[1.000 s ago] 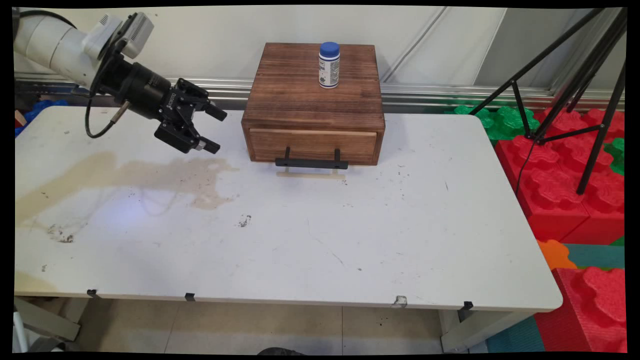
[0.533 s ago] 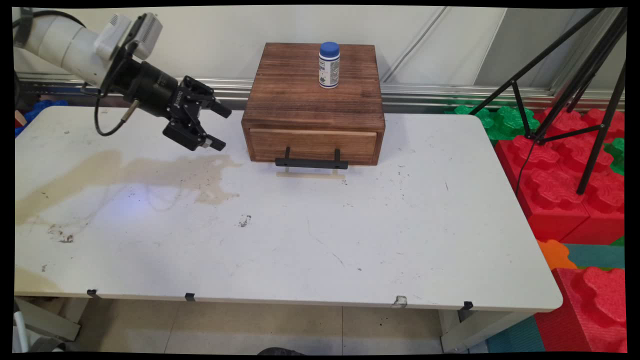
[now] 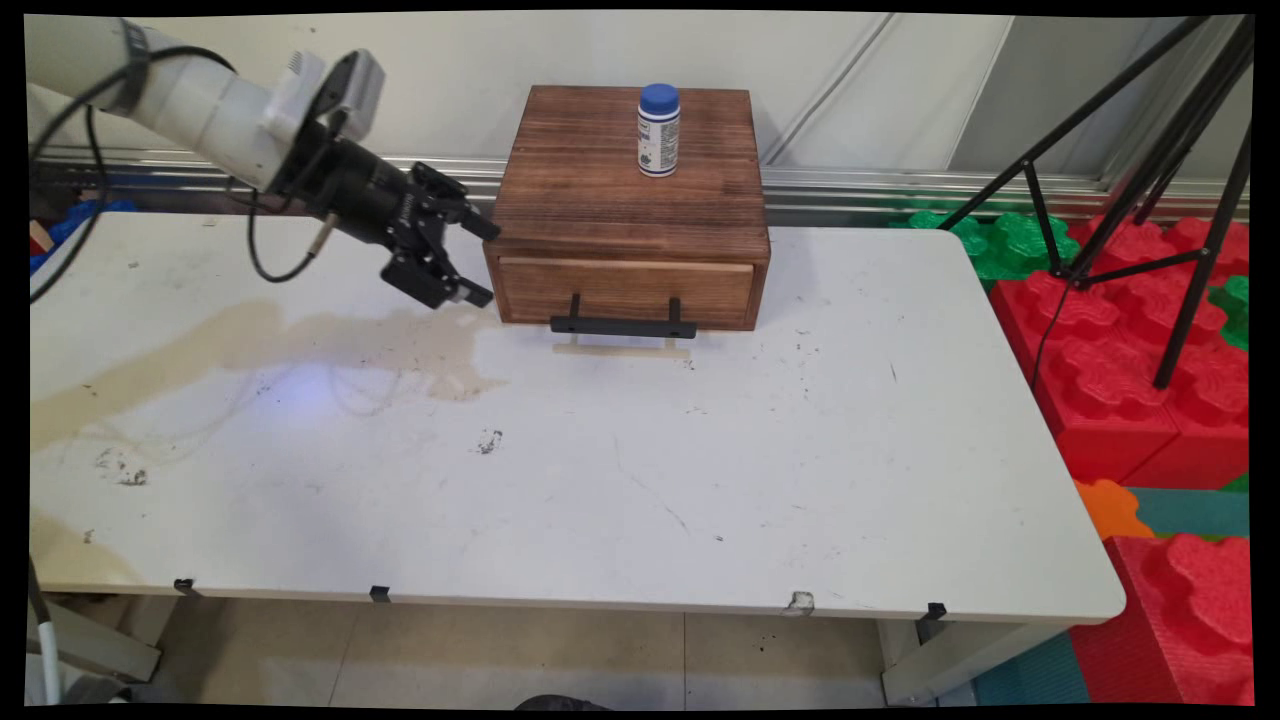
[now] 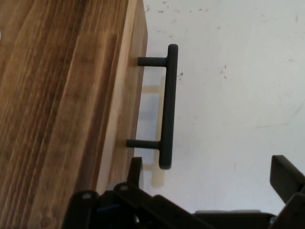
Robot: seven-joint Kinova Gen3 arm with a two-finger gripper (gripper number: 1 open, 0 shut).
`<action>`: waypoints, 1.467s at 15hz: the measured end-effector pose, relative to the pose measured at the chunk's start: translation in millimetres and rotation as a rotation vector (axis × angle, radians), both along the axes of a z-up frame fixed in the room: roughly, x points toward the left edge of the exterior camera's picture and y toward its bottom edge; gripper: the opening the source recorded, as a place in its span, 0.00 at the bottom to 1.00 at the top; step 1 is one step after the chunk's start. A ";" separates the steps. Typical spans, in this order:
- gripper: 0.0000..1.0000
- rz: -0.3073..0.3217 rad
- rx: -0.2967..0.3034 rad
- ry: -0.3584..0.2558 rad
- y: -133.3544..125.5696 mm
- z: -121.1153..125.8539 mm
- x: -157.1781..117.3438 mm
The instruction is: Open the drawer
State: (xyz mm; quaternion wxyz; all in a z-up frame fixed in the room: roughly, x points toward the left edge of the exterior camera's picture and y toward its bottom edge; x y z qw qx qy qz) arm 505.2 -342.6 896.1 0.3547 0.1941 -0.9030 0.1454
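arm's shadow: brownish patch is seen on the left part of the white bench (image 3: 700, 480), below the arm.
gripper (image 3: 470, 262): held low and near-horizontal just off the left front corner of the wooden drawer box (image 3: 625, 190); fingers are spread, nothing is pinched. One finger sits high, one low, so the opening is stacked vertically in the main view.
orientation: gripper is pointed to the right along the box front, judged as lined up with the handle's long axis.
drawer (image 3: 625, 290): appears shut, front flush with the box.
handle (image 3: 623, 325): black bar on two posts, standing off the drawer front; untouched, some way right of the gripper.
bottle (image 3: 658, 130): white, blue cap, upright on the box top towards the back.
main view only: bottle, arm's shadow, tripod (image 3: 1150, 200) at right.
hand view only: handle (image 4: 167, 105) seen side-on ahead of the spread fingers (image 4: 286, 179), clear of both.
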 end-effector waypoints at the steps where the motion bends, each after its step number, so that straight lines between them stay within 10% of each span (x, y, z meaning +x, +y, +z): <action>1: 1.00 0.002 -0.002 -0.002 -4.5 -3.7 -6.1; 22: 1.00 0.015 0.029 -0.056 -53.6 -86.2 -105.1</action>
